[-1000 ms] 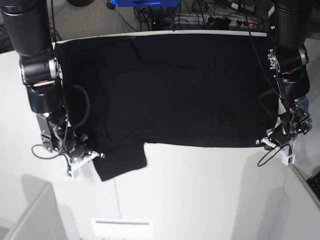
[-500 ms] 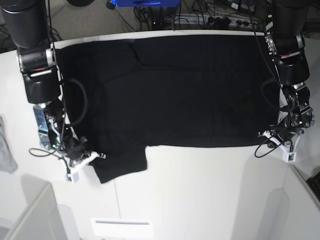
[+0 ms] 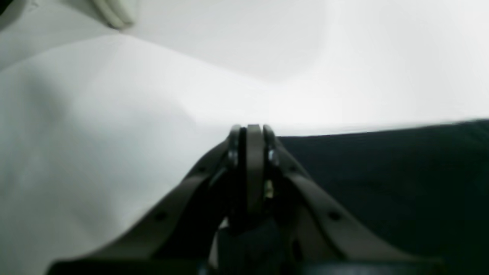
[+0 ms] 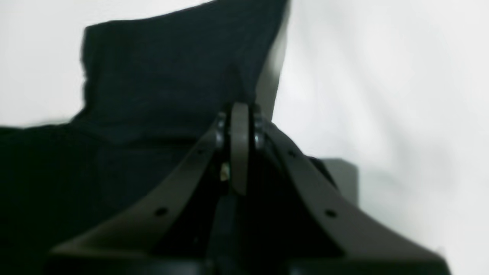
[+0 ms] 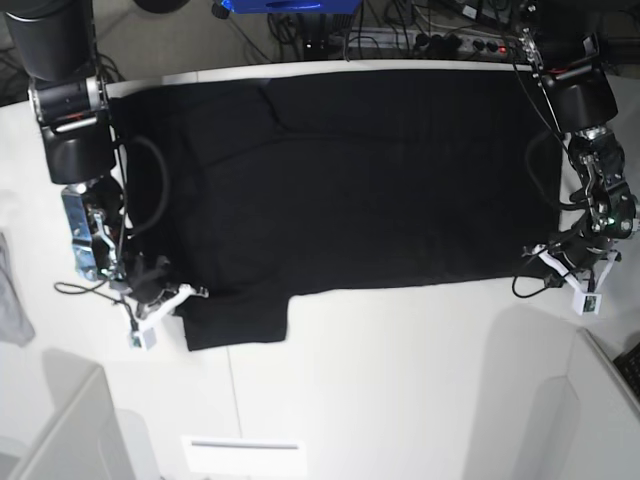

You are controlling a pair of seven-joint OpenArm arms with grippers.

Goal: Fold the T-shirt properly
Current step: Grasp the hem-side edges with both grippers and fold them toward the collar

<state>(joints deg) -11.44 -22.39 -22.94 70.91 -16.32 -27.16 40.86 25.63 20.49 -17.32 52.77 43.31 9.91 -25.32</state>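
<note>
The black T-shirt (image 5: 350, 180) lies spread flat across the white table (image 5: 400, 380), plain side up, with one short sleeve (image 5: 235, 320) sticking out toward the front. My right gripper (image 5: 195, 292) is shut at the sleeve's left edge. In the right wrist view its closed tips (image 4: 238, 110) rest against the black cloth (image 4: 172, 65). At the hem's right corner my left gripper (image 5: 535, 255) is also shut. In the left wrist view its tips (image 3: 250, 131) pinch the cloth's edge (image 3: 382, 179).
A small grey cloth (image 5: 10, 290) hangs at the table's left edge. Cables and a power strip (image 5: 450, 40) run behind the table. Raised white panels stand at the front left (image 5: 70, 430) and front right (image 5: 600, 400) corners.
Both arms have risen, the grippers staying shut. The sleeve's edge and the front hem's corner were lifted up with them.
</note>
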